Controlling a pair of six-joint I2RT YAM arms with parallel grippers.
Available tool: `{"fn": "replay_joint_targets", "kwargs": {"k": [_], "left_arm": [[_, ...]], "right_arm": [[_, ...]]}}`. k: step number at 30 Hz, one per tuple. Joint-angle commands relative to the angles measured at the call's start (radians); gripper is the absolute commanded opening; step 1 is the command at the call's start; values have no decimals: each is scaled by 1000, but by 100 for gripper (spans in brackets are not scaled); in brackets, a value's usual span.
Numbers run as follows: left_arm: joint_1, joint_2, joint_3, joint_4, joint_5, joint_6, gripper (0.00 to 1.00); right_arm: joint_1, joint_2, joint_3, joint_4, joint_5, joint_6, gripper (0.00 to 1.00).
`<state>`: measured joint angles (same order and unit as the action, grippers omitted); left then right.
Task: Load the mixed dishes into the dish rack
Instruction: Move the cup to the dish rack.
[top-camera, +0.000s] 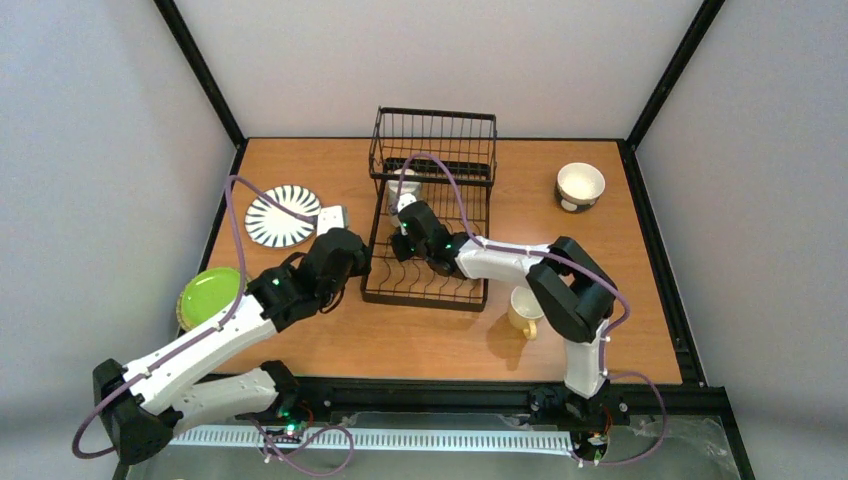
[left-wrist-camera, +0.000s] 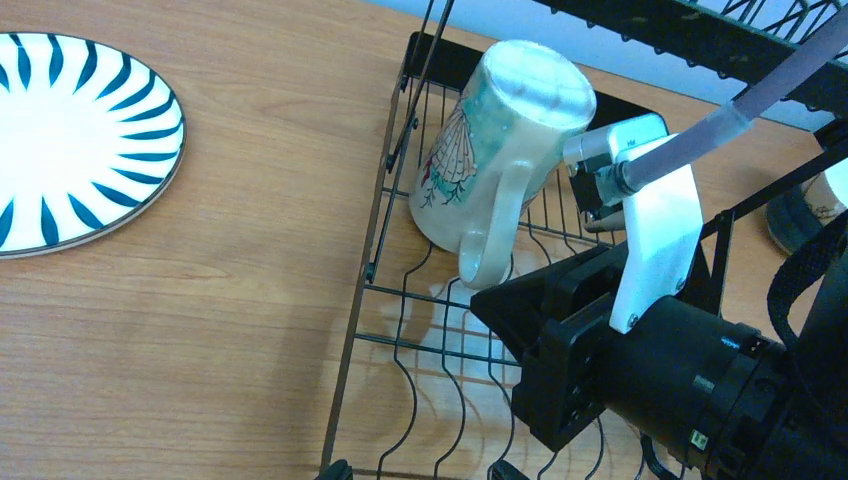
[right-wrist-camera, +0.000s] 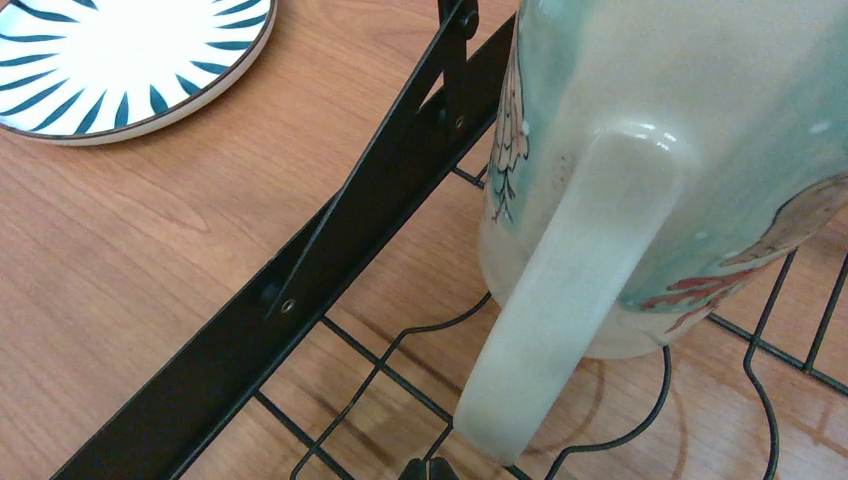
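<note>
Right wrist view cuts the teal-and-white cup (right-wrist-camera: 640, 180) off at top

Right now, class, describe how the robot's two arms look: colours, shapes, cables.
Both the left arm and right arm have smooth white links joined by chunky black joints. A purple cable loops along each. Small green lights glow at some joints. A white bracket sits on the right arm's black wrist.

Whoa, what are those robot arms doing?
They're loading dishes. A teal-and-cream shell-patterned mug sits upside down in the black wire dish rack, and the right gripper, shut, sits right by its handle. The left gripper hovers open beside the rack. A dark-striped white plate, lime-green plate, cream mug and cream bowl wait outside it.
</note>
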<state>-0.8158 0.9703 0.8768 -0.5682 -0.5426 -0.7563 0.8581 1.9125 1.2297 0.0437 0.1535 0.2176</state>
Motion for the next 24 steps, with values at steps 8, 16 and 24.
{"fn": "replay_joint_targets", "kwargs": {"k": [8,16,24], "left_arm": [[-8,-24,-35,25,-5,-15,79],[-8,-29,-46,27,-6,-20,79],[-8,-29,-56,33,-2,-24,79]], "right_arm": [[-18,57,39,50,65,-34,2],[-23,92,59,67,99,-63,2],[-39,113,79,90,126,-98,2]]}}
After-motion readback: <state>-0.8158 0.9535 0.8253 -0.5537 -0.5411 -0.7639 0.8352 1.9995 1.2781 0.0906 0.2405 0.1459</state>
